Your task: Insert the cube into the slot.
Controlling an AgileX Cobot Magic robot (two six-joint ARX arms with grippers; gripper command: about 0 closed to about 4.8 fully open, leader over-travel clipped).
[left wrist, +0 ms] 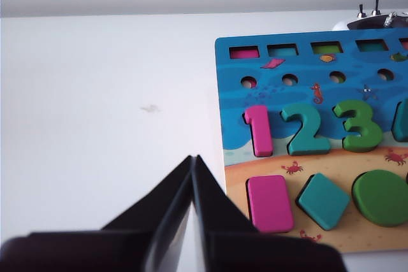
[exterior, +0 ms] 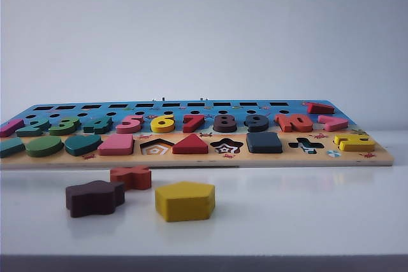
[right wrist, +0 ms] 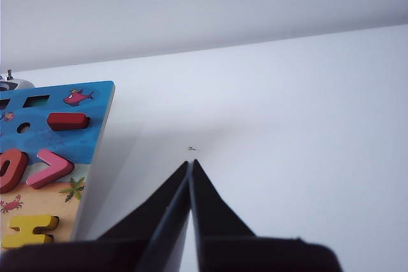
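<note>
The cube (exterior: 264, 143) is lying in the board (exterior: 191, 160), at 1 o'clock from the yellow block (exterior: 185, 200). It is judged nearer the right jaws (right wrist: 190, 162). These are being pressed shut, empty, over the bench (right wrist: 287, 125) off the board's right edge. The left jaws (left wrist: 193, 157) are being pressed shut, empty, off its left edge.

Only the two grippers show, each in its own wrist view. The left gripper (left wrist: 193, 160) is matte black: two flat, wedge-shaped fingers (left wrist: 220, 214) taper from a broad dark base to a sharp common tip, with a thin pale seam running between them and a slightly lighter grey edge along the inner face. The right gripper (right wrist: 190, 165) has the same build and colour, its black fingers (right wrist: 217, 211) narrowing to a point from a wide block-like body, with no cables, screws or markings visible on either.
</note>
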